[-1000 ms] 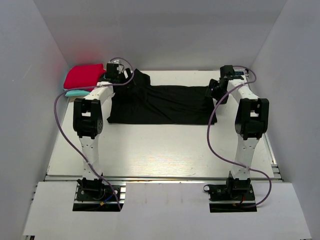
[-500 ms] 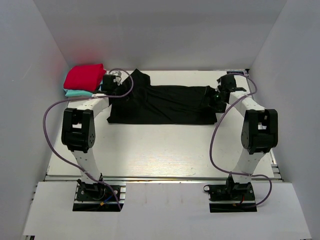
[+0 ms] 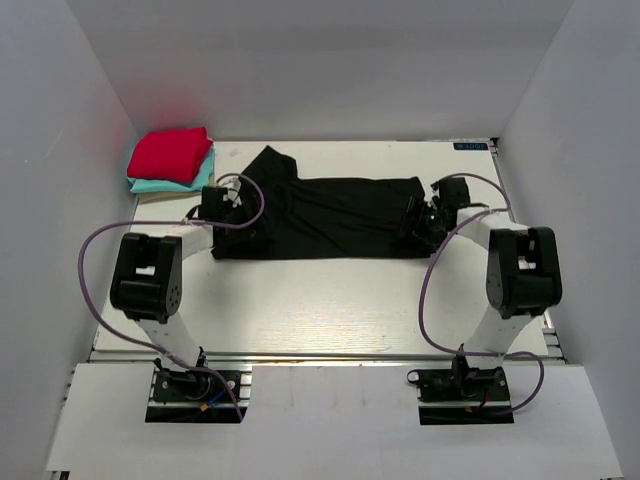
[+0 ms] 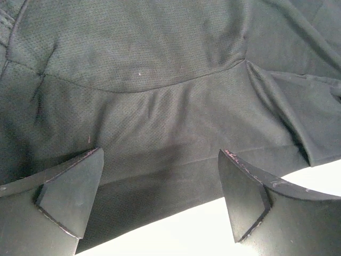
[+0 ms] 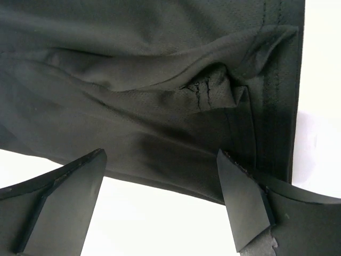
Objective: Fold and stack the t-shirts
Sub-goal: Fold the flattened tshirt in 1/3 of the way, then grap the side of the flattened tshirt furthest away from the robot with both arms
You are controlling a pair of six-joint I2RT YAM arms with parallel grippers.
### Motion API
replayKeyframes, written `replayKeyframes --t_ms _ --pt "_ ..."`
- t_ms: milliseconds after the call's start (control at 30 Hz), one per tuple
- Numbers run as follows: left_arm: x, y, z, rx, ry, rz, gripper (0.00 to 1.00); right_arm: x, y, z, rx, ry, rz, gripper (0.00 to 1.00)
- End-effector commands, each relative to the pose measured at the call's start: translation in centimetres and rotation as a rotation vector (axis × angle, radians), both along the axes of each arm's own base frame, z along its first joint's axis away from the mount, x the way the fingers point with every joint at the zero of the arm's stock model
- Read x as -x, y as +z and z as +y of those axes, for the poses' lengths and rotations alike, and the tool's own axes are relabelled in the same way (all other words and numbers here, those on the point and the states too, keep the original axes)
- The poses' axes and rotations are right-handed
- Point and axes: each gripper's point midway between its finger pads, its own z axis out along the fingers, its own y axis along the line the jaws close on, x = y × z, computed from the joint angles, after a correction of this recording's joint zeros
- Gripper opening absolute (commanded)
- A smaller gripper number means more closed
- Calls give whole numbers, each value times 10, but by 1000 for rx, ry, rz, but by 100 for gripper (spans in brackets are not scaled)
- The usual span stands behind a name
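At the far left corner of the tabletop (image 3: pixel 320 300), a folded red t-shirt (image 3: pixel 170 152) lies on a folded teal t-shirt (image 3: pixel 172 185). To their right, a black t-shirt (image 3: pixel 330 212) lies folded in half lengthwise. The left end effector (image 3: pixel 222 205) presses on its left end and drags it toward the near edge, fingers wide apart and holding nothing. The right end effector (image 3: pixel 428 215) does likewise with its right end.

- It is a lab robot cell.
- Plain white panels (image 3: pixel 70 150) close the white table (image 3: pixel 300 300) on three sides.
- The left arm (image 3: pixel 148 285) and right arm (image 3: pixel 520 275) are bolted at its near edge, with purple cables (image 3: pixel 421 288).
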Motion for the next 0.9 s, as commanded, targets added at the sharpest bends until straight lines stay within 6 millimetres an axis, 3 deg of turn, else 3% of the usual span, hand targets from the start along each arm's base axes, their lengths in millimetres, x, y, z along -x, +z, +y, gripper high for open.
replayKeyframes --t_ms 0,33,67,100,133,200,233,300,367,400,500,533,633,667,700,733,767,800,867 --pt "91 -48 14 -36 31 284 100 61 -30 -12 43 -46 170 90" --pt "103 -48 12 -34 31 301 100 78 -33 -12 42 -49 190 90" --pt "128 -56 15 -37 38 351 100 96 -35 -14 46 -57 203 90" --pt "142 -54 13 -16 24 361 100 103 -34 -13 40 -57 207 90" --pt "146 -37 10 14 26 309 100 125 -33 -16 46 -64 213 90" --pt "182 -36 13 27 38 352 100 142 -30 -17 44 -70 228 90" --pt "185 -18 13 43 45 289 100 155 -29 -18 41 -69 222 90" --pt "195 -2 14 48 44 258 100 160 -18 -18 37 -61 184 90" --pt "184 23 23 15 80 159 100 155 5 -11 4 -8 86 90" --pt "172 52 25 8 87 62 100 153 14 -7 -8 15 51 90" --pt "149 89 40 -65 128 -52 100 131 52 -2 -13 74 -65 90" --pt "133 112 41 -70 144 -102 100 125 59 -4 3 74 -92 90" --pt "105 140 45 -77 176 -163 100 98 83 -14 68 46 -178 90" --pt "88 138 41 -70 169 -166 100 95 82 -16 80 36 -172 90" --pt "78 139 38 -65 154 -176 100 80 94 -20 101 13 -211 90" --pt "64 146 36 -62 154 -194 100 72 89 -20 103 -3 -189 90" --pt "53 143 38 -62 161 -186 100 64 95 -22 109 -16 -202 90" --pt "39 122 39 -82 168 -132 100 55 100 -24 124 -34 -214 90" --pt "6 126 39 -111 158 -173 100 39 91 -24 123 -60 -184 90"
